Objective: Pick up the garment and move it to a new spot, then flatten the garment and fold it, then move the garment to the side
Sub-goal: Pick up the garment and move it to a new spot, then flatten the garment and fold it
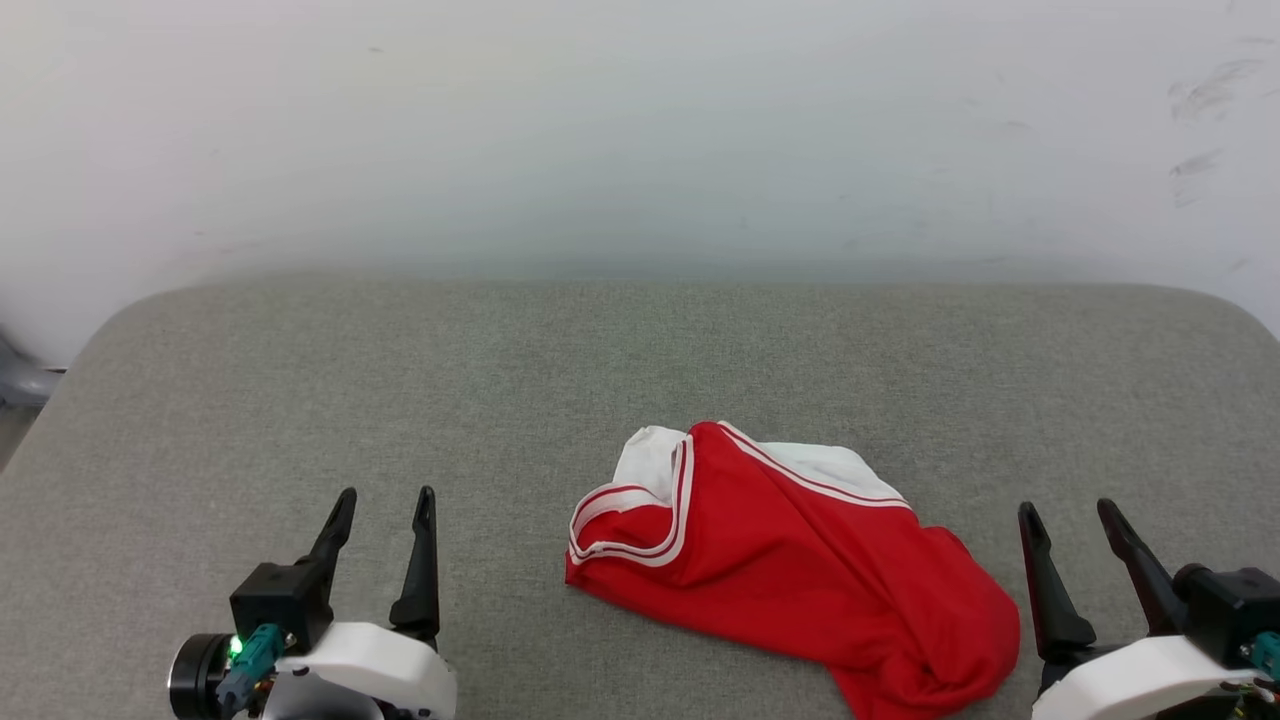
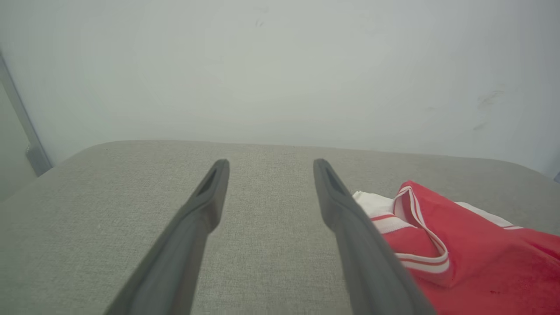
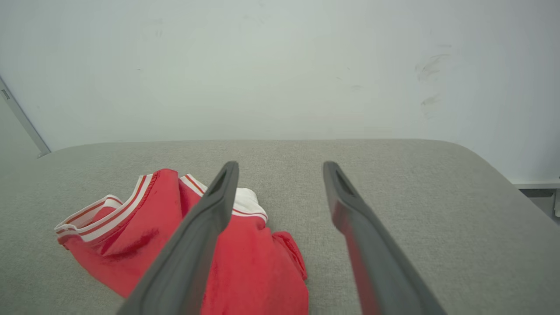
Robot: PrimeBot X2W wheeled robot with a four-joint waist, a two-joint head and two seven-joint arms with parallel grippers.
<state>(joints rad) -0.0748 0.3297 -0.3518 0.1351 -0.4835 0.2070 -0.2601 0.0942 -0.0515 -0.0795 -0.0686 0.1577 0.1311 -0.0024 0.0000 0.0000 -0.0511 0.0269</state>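
The garment (image 1: 790,560) lies crumpled on the grey fabric surface, red with white parts and striped trim; its numbers and letters are hidden. In the left wrist view the garment (image 2: 463,249) sits to the right of my fingers, and in the right wrist view the garment (image 3: 144,236) lies left of and partly behind my left finger. My left gripper (image 1: 385,505) rests at the lower left, open and empty, well clear of the cloth. My right gripper (image 1: 1072,512) stands open at the lower right, just beside the garment's red end.
The grey upholstered surface (image 1: 300,380) has rounded far corners and ends at a pale wall (image 1: 640,130). A grey metal frame part (image 1: 20,380) shows past the left edge. Bare cloth stretches left of and behind the garment.
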